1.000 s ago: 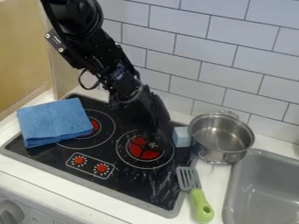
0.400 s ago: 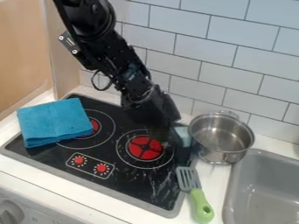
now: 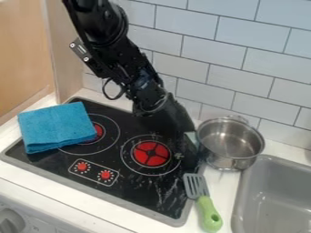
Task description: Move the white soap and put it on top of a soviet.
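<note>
Blue folded cloth [image 3: 57,127]: soft-looking and matte, a rough rectangle lying across the left of the glossy black stovetop [image 3: 142,189] and over part of the left burner's ring. I'd take this for the "soviet", a serviette.
Red-dotted control panel [image 3: 94,172]: a small rounded outline with two knob shapes, in front of the burners.
Black jointed robot arm [image 3: 124,61]: hard plastic and metal, a cable looping off its side, slanting down from the top edge.
Red-centred right burner [image 3: 150,154]: flat, round, just left of the hand.
Hand [image 3: 188,157]: black, hanging low at the stove's right side. From here I can't tell whether it is open, closed or gripping the soap.
White soap [image 3: 192,137]: a pale, smooth block, mostly hidden by the hand. It lies right up against the hand, on the pot side; I can't make out its long axis. With metal so near, a sideways nudge might knock the pot; I'd lift straight up before heading left to the cloth.
Green-handled slotted spatula [image 3: 208,211]: grey blade towards the hand, handle on the white counter [image 3: 226,198].
Shiny steel pot [image 3: 231,143]: round, open, just beside the soap.
Grey sink [image 3: 276,195]: a smooth basin at far right.
</note>
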You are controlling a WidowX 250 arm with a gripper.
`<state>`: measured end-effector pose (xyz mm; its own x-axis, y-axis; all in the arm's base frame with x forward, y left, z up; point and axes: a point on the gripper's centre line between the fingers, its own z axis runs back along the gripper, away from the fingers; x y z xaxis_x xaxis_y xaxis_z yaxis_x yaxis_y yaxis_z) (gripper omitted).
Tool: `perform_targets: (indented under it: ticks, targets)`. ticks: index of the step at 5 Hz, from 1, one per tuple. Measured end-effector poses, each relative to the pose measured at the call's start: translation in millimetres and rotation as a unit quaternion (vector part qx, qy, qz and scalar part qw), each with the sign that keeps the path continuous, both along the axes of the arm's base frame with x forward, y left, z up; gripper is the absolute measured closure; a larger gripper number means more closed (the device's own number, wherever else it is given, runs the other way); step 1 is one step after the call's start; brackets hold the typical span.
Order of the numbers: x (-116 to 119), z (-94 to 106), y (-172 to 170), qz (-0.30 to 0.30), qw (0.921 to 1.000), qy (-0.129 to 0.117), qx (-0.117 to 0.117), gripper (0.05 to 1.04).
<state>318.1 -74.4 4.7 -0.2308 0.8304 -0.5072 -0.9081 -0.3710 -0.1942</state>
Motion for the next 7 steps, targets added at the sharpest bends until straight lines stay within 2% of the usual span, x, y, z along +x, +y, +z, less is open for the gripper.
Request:
perform_targets:
  ticks: [1,4,5,6,7]
  targets:
    - [2.9,0.5,0.2,-0.005,1.0,-0.003,0.005,0.618]
    - [2.1,-0.5,4.5,-0.015,0.9997,0.0,0.02,0.619]
    - [3.1,11.1,9.4,-0.019,0.9994,-0.014,0.026,0.62]
    - [0.3,21.4,12.4,-0.035,0.9989,-0.017,0.028,0.62]
    - [-2.7,33.4,28.2,-0.028,0.9984,-0.026,0.041,0.62]
